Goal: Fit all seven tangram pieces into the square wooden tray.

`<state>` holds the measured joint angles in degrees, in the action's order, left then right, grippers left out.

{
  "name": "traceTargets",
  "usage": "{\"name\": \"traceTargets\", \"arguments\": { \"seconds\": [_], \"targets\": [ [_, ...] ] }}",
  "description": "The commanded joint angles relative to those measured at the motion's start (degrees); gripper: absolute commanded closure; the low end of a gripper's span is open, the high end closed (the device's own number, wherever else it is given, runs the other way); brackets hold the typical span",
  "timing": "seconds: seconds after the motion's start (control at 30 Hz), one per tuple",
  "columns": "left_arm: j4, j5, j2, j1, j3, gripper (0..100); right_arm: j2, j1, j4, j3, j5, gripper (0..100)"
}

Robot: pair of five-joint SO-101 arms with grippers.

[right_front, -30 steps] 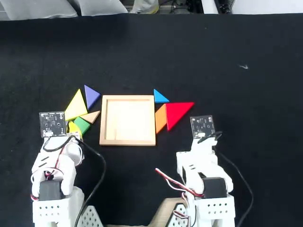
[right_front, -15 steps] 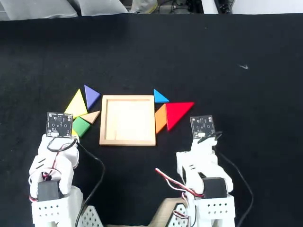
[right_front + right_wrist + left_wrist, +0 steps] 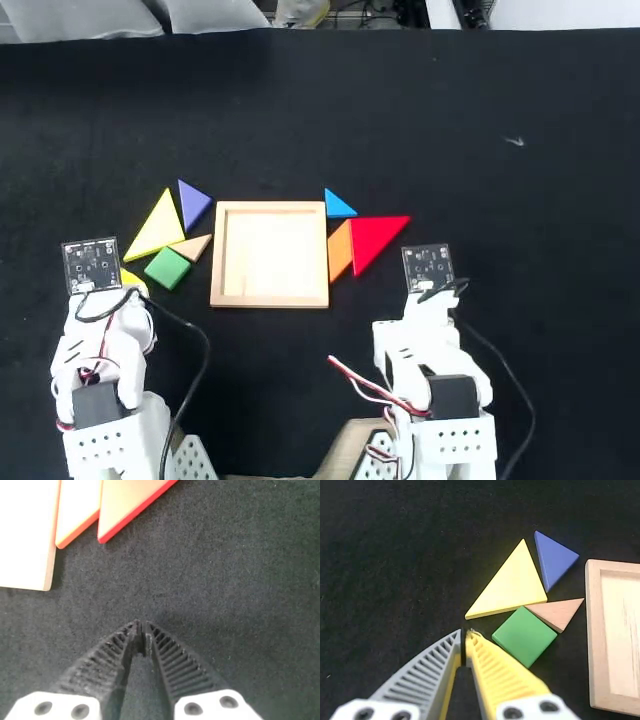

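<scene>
Green square (image 3: pixel 167 268) lies at nine o'clock of the wooden tray (image 3: pixel 217 255); my left gripper (image 3: pixel 464 633), closed and empty, hangs close, maybe to grab it.

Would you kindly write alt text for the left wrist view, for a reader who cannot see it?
The left gripper, shut and holding nothing, points at a black table beside four tangram pieces: a large yellow triangle, a blue triangle, a green square and a small wooden triangle. The rim of the square wooden tray lies beyond them, no pieces inside.
</scene>
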<state>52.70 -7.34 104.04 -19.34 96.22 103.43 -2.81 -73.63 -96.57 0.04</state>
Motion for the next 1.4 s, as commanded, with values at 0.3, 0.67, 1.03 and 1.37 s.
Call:
{"name": "traceTargets", "arguments": {
  "seconds": [0.3,0.67,1.03,1.37],
  "targets": [
    [-0.44,0.79,0.44,-0.48,0.75,97,3.74,-0.53,-0.35,-0.04,-0.18,98.7],
    [-0.44,0.88,0.44,-0.40,1.10,97,3.82,-0.79,-0.35,-0.04,-0.18,98.7],
    [-0.35,0.88,0.44,1.27,1.10,97,4.18,-0.62,3.96,-0.04,-0.35,98.7],
    [-0.18,0.88,0.44,1.63,1.10,97,4.18,-0.62,38.15,-0.04,-0.35,98.6]
  ]
}}
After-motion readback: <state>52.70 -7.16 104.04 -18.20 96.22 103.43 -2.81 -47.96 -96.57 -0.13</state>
